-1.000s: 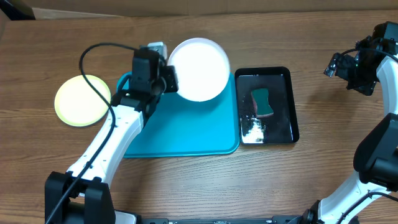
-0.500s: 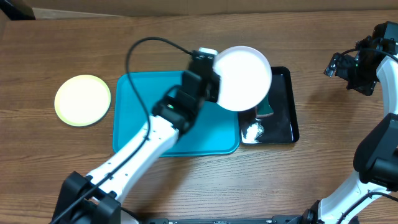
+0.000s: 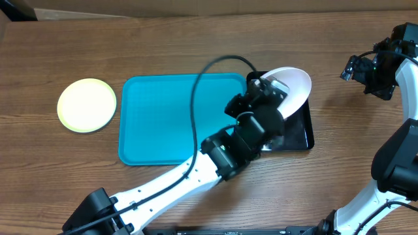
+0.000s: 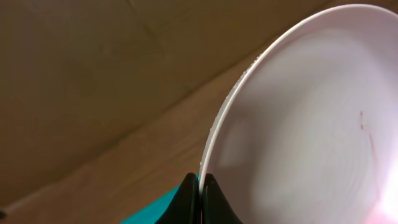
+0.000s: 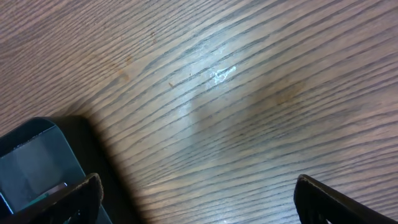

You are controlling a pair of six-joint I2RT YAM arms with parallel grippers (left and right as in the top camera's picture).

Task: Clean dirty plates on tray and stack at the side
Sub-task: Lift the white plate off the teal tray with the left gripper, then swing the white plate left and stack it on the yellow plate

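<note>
In the overhead view, the large turquoise-blue rectangular plastic tray [image 3: 163, 124] is seen lying on the brown wooden tabletop [image 3: 98, 39], with nothing resting on it. A round yellow-green flat plate [image 3: 87, 105] is set on the tabletop just left of the tray, apart from its rim. The left arm [image 3: 196, 173] is stretched across the tray's near right corner, and a round white flat plate [image 3: 294, 85] is held tilted above the smaller glossy black tray [image 3: 305, 134] beside the turquoise one. The right arm [image 3: 385, 65] is raised at the far right, well apart from both trays.

In the left wrist view, the left jaws are shown clenched on the thin rim of the white plate [image 4: 311, 124], which fills the right half; a faint reddish smudge [image 4: 360, 120] is visible on its surface (small, near the right edge).

In the right wrist view, the right jaws are spread wide with nothing between them, over bare tabletop [image 5: 249, 93]. A corner of the black tray [image 5: 31, 162] is seen at lower left.
</note>
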